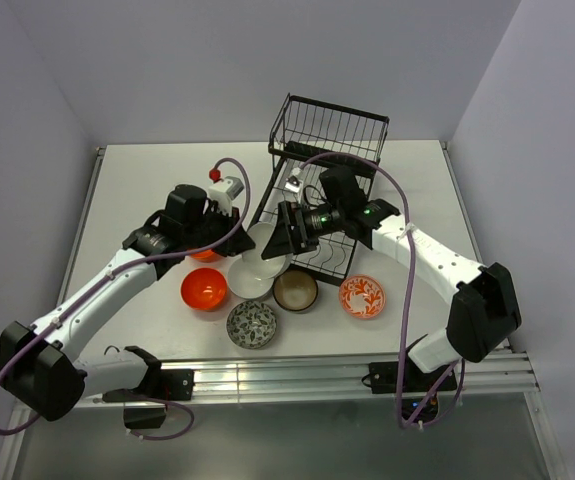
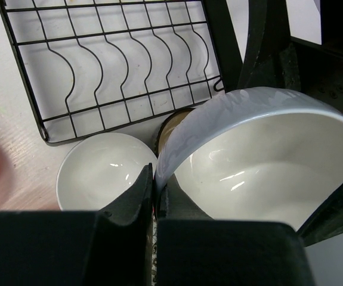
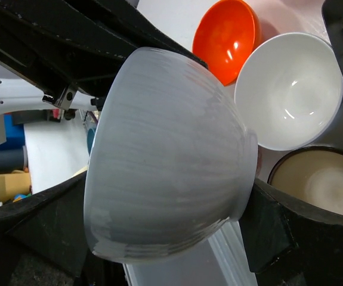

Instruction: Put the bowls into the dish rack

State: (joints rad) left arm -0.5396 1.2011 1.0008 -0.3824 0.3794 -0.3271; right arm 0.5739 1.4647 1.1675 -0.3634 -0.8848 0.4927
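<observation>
A white bowl (image 1: 263,245) hangs tilted above the table between both arms. My left gripper (image 1: 239,238) is shut on its rim, the two fingers (image 2: 136,193) pinching the thin edge of the bowl (image 2: 266,161). My right gripper (image 1: 281,240) is open; its fingers (image 3: 278,229) stand wide at either side of the bowl's outside (image 3: 165,149). The black wire dish rack (image 1: 329,128) stands behind; its slotted tray (image 2: 117,59) holds no bowl. On the table lie a second white bowl (image 1: 250,278), an orange one (image 1: 204,289), a brown one (image 1: 295,290), a grey-patterned one (image 1: 252,324) and an orange-and-white one (image 1: 362,296).
Another orange bowl (image 1: 205,256) lies partly hidden under the left arm. The loose bowls cluster right below the held bowl, in front of the rack. Purple cables (image 1: 392,200) loop over both arms. A metal rail (image 1: 297,375) runs along the near table edge.
</observation>
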